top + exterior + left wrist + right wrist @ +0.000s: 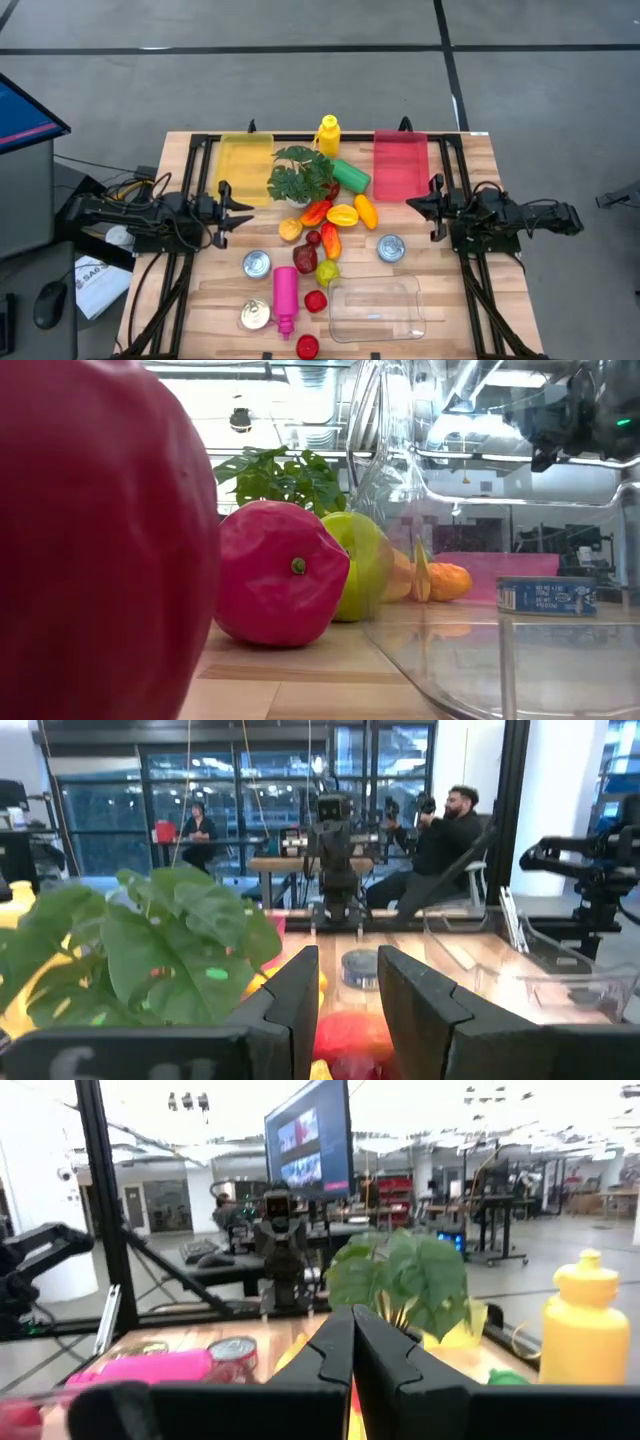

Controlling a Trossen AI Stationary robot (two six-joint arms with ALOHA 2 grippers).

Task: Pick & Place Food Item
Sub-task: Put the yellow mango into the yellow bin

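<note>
From above, the wooden bench holds a heap of toy food in its middle: a plant, a green bottle, an orange pepper, a red pepper and a green apple. A yellow tray sits near the far left corner and a red tray near the far right corner, with a yellow bottle at the far edge between them. A clear box lies near the front edge, right of the middle. A pink bottle lies left of it, and a can stands just behind the box. The left gripper waits at the left edge, holding nothing, its fingers a little apart. The right gripper waits at the right edge, fingers pressed together, holding nothing. From table height, a big red thing fills the near left side. Behind it sit a pink fruit and the apple, close together. The box stands close on the right, and the can shows through it. In the left wrist view, the two fingers stand a little apart with the plant beside them and the can beyond. People sit in the room behind. In the right wrist view, the fingers touch each other. The plant, the yellow bottle and the pink bottle lie ahead.
</note>
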